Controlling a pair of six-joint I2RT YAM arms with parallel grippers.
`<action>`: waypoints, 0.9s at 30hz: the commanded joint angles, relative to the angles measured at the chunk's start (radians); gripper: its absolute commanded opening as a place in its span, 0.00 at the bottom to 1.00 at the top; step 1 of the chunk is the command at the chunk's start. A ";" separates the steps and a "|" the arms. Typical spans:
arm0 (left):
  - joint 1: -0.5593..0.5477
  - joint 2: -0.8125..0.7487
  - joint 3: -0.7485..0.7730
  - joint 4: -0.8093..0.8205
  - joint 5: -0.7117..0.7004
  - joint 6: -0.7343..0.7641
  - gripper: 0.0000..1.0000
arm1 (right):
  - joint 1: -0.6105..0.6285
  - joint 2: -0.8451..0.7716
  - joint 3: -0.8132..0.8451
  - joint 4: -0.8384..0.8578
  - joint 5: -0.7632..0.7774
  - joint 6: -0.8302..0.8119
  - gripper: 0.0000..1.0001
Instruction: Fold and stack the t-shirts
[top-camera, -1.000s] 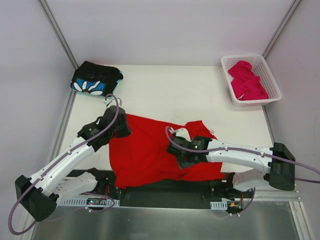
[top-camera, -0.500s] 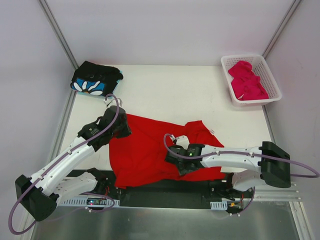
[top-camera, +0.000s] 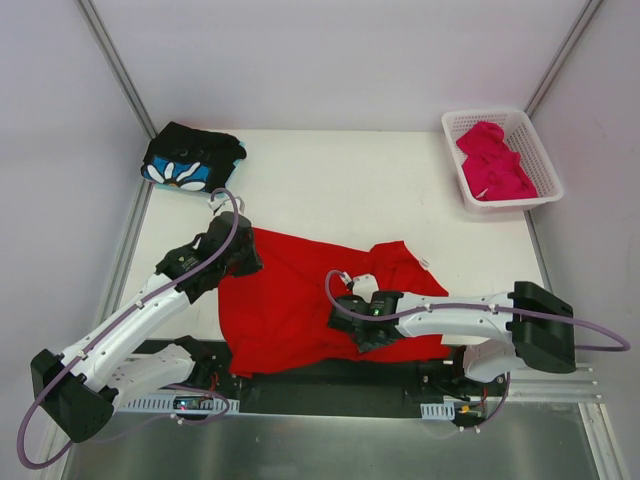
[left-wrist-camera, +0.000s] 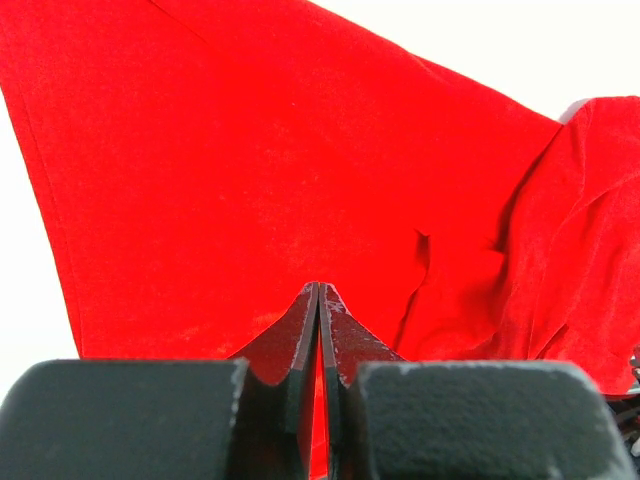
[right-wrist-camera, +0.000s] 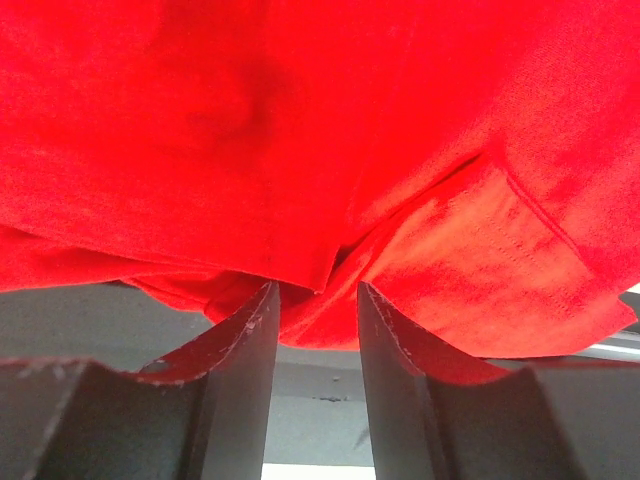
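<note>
Gathering the near hem of the plain bright red cloth t-shirt (top-camera: 290, 300) is looking like the step in hand. The shirt is lying spread and rumpled on the near part of the white desk (top-camera: 380, 190), with its lower edge appearing to hang over the front. The right end effector (right-wrist-camera: 317, 295) is sitting at that edge, its fingers (right-wrist-camera: 250, 330) standing apart and a doubled fold of red hem lying in the gap, not yet pinched. Farther in, the left end effector (left-wrist-camera: 319, 292) is hovering shut and empty above the left part of the same shirt. Next, I judge, the right one is needing to clamp on the hem, and both are needing to carry the cloth across evenly so the fold is landing flat. Beyond, the black t-shirt with blue-and-white flower print (top-camera: 192, 160) is lying folded at the far left corner. The magenta-pink t-shirt (top-camera: 492, 160) is waiting, bunched, in the white plastic lattice basket (top-camera: 505, 204) at the far right.
</note>
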 joint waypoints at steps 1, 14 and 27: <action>-0.011 0.004 0.002 0.006 0.003 0.003 0.02 | 0.008 0.033 0.008 -0.041 0.043 0.039 0.39; -0.011 0.008 -0.001 0.005 0.008 0.017 0.01 | 0.014 0.098 0.002 -0.012 0.051 0.064 0.32; -0.011 0.001 0.008 0.006 0.006 0.021 0.01 | 0.012 0.162 0.104 -0.042 0.095 -0.010 0.01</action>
